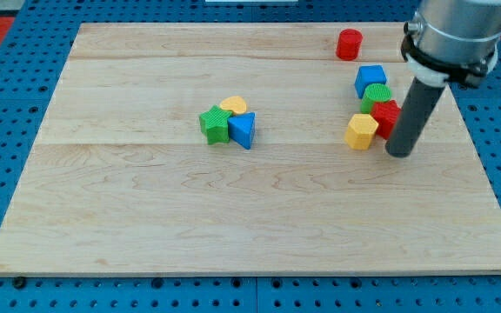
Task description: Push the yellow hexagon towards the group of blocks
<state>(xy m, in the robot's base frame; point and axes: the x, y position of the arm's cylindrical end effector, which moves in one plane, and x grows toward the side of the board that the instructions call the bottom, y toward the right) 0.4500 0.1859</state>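
Observation:
The yellow hexagon [362, 131] lies at the view's right, touching the lower left of a red block [384, 114]. Above them a green block [376, 96] and a blue block [370, 79] form a column. My tip [399, 153] rests on the board just right of and slightly below the yellow hexagon, beside the red block. A second group sits near the board's middle: a green block [215, 124], a blue triangle [243, 130] and a yellow heart-like block [233, 106], all touching.
A red cylinder [349, 43] stands alone near the view's top right. The wooden board [146, 217] ends at a blue pegboard surround. The arm's grey body [452, 35] hangs over the top right corner.

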